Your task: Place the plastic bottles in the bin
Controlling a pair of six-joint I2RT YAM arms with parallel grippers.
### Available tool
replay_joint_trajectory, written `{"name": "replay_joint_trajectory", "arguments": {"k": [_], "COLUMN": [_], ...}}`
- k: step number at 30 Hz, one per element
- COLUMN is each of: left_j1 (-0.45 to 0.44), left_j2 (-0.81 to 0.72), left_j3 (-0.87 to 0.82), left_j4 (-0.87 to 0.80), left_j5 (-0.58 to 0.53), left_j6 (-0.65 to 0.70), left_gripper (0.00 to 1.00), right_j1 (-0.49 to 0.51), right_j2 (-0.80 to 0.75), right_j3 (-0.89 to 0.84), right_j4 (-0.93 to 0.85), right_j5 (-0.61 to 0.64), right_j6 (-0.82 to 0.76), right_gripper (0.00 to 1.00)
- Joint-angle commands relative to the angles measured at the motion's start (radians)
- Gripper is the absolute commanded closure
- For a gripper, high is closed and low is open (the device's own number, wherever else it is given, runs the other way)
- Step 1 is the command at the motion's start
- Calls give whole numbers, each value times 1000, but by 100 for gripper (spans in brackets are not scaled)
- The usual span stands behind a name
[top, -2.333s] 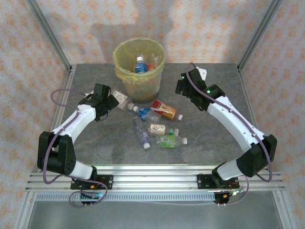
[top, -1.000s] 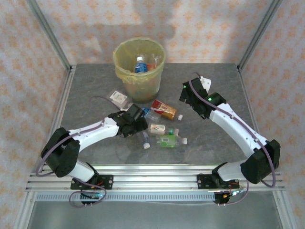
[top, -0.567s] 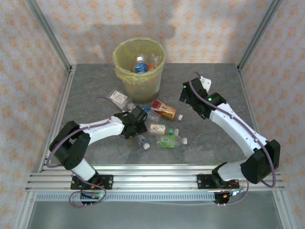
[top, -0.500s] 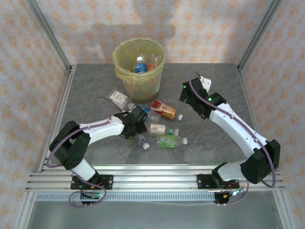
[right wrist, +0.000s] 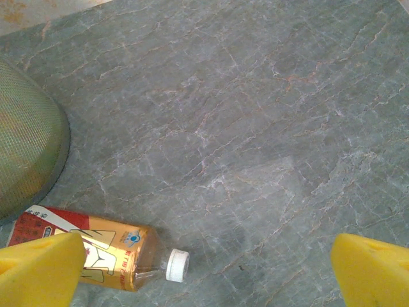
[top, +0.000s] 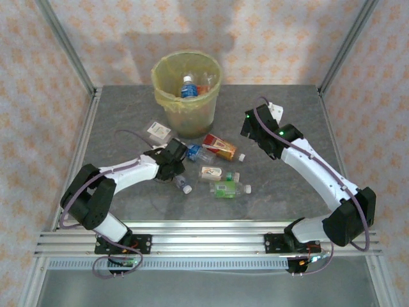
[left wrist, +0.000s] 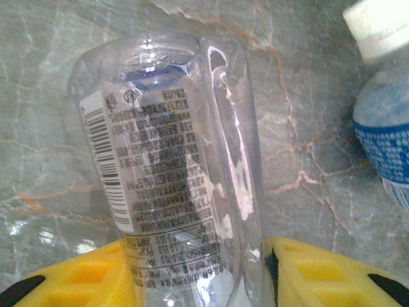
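Both yellow pads (left wrist: 89, 281) of my left gripper (left wrist: 201, 256) sit against the sides of a clear bottle (left wrist: 172, 166). The jaws are closed on it with only the bottle's own width between them, and its printed label faces my wrist camera. Off to the right of that grip lies a blue-labelled bottle (left wrist: 383, 137) with a white cap, near the held one but apart from it. The bin (top: 192, 118) stands ahead of this gripper, well apart, with a few bottles already inside its yellowish liner. My right gripper (right wrist: 206, 256) hangs over bare table (right wrist: 255, 128) with its fingers spread as wide as they go and nothing between them. An orange-labelled bottle (right wrist: 96, 252) lies on its side by my left finger, white cap pointing in toward the gap (the finger hides part of its label). The bin's wall is further off on that same side. From above, a green-labelled bottle (top: 229, 188) lies between my two grippers, touching neither.
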Motion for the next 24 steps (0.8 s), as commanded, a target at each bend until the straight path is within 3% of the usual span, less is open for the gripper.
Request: {"name": "replay_joint_trajectory", "arguments": {"k": [1,6,14,24], "left_j1": [18,21,26,29], "left_j2": [22,58,106,87], "left_j3": [-35,-35,-33,-20], "left_j4": [-26,-13,5,-22], "left_j5": [-52,-34,-21,-39], "left_j6": [22,16,12,11], "left_gripper": [55,41,40,60], "right_j1": [-7,-7,-7,-7], "right_j2": [-7,-10,-11,-19], "right_j3": [21,21,20,23], "right_j4": [-16,-24,-26,-34], "right_j5": [20,26,33,41], "right_j6": [3,4,4,3], "right_gripper": [1,1,1,1]}}
